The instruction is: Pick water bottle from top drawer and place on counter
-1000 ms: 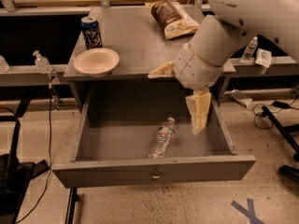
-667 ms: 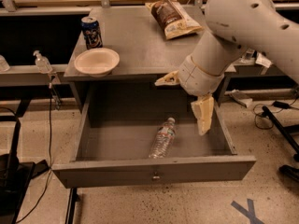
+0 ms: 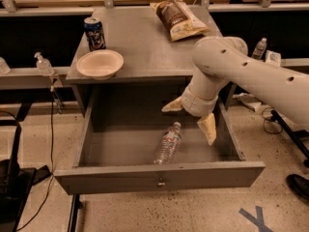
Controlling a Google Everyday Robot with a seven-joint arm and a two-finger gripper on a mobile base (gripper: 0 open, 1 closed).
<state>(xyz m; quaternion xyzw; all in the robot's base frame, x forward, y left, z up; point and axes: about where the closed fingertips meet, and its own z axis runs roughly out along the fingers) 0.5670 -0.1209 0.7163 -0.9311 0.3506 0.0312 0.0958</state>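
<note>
The water bottle [image 3: 168,143] lies on its side on the floor of the open top drawer [image 3: 159,175], cap pointing toward the back, slightly right of centre. My gripper [image 3: 191,117] hangs over the drawer's right part, just above and right of the bottle's cap, not touching it. Its two tan fingers [image 3: 209,129] are spread wide and empty. The counter [image 3: 145,47] is the grey cabinet top behind and above the drawer.
On the counter stand a white bowl [image 3: 100,63] at the front left, a soda can [image 3: 94,33] behind it and a chip bag [image 3: 179,19] at the back right. A pump-top sanitizer bottle [image 3: 44,65] stands on the left ledge. My arm [image 3: 251,79] crosses from the right.
My gripper has shifted lower into the drawer area. The bottle has not moved.
</note>
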